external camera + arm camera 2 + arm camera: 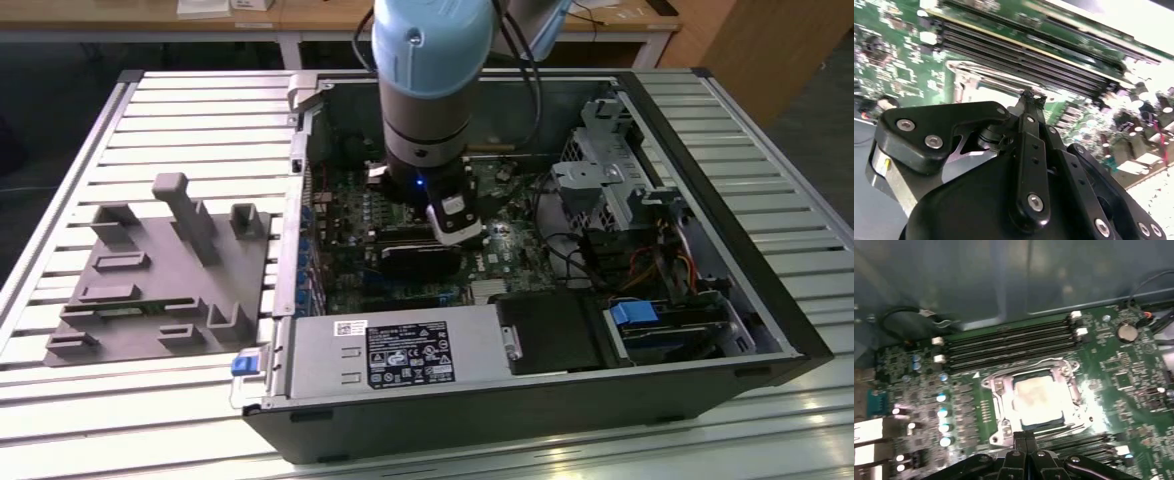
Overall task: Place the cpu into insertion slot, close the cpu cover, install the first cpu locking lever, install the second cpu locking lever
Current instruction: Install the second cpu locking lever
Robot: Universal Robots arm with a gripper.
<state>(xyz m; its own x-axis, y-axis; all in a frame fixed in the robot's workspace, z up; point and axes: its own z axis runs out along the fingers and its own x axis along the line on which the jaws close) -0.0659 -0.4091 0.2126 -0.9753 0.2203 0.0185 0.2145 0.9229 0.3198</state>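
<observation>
- Since I hang low inside the computer case (534, 390) in the exterior view, my gripper (451, 238) sits over the motherboard; cables and the drive cage (607, 180) crowd the exterior view's right.
- In the second wrist view, my fingertips (1027, 95) are pressed together, grasping nothing, at the socket's edge beside the memory slots (1019, 55).
- In the first wrist view, the cpu (1037, 400) lies in the insertion slot (1001, 412) under the cpu cover (1066, 374); I'd press slowly on any lever.

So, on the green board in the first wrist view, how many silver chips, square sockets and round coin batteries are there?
Silver chip: 1
Square socket: 1
Coin battery: 1
Total: 3
</observation>
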